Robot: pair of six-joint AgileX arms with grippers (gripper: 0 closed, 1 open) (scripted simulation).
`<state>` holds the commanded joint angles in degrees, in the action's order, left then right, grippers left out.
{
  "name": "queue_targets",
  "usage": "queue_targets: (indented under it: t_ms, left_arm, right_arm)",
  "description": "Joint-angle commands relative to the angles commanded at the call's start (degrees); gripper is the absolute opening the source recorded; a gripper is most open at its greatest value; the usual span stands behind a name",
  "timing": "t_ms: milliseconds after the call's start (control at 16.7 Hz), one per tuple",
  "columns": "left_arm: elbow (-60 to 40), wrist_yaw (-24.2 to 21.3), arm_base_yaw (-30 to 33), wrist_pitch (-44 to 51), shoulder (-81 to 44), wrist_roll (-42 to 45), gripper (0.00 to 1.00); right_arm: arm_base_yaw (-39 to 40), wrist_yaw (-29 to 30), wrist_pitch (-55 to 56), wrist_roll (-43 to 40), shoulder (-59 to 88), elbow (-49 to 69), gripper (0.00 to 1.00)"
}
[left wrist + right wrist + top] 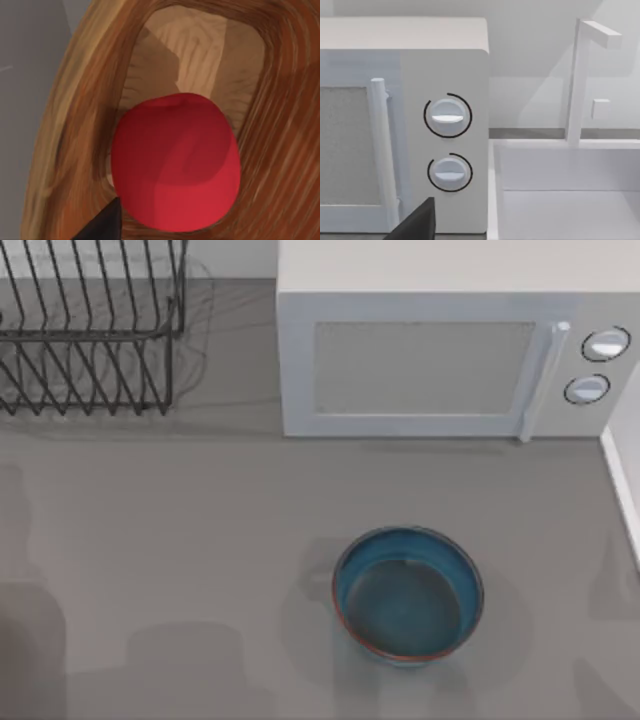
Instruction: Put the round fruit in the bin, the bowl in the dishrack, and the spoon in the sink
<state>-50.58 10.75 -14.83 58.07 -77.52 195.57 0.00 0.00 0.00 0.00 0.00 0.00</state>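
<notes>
Right now the round fruit point(175, 162) sits over the wooden bin point(60, 150) in the left wrist view, just above or inside its opening; whether the left claw grips it cannot be told. The fruit looks smooth, firm and light, likely slippery, best pinched across its widest part. The bowl point(408, 592) rests upright on the table point(150, 540), in front of the microwave point(450, 350) and well apart from the dishrack point(90, 330). It is probably rigid and glossy; take it by the rim. The right wrist view faces the sink point(570, 200).
</notes>
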Motion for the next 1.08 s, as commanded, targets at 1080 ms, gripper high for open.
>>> queue_targets:
  t_ms: [1080]
  left_arm:
    - [29.48,-1.91,-1.93,-28.25,29.3,-85.26,1.0]
  right_arm:
    - [0.0,0.0,0.0,0.0,0.0,0.0,1.0]
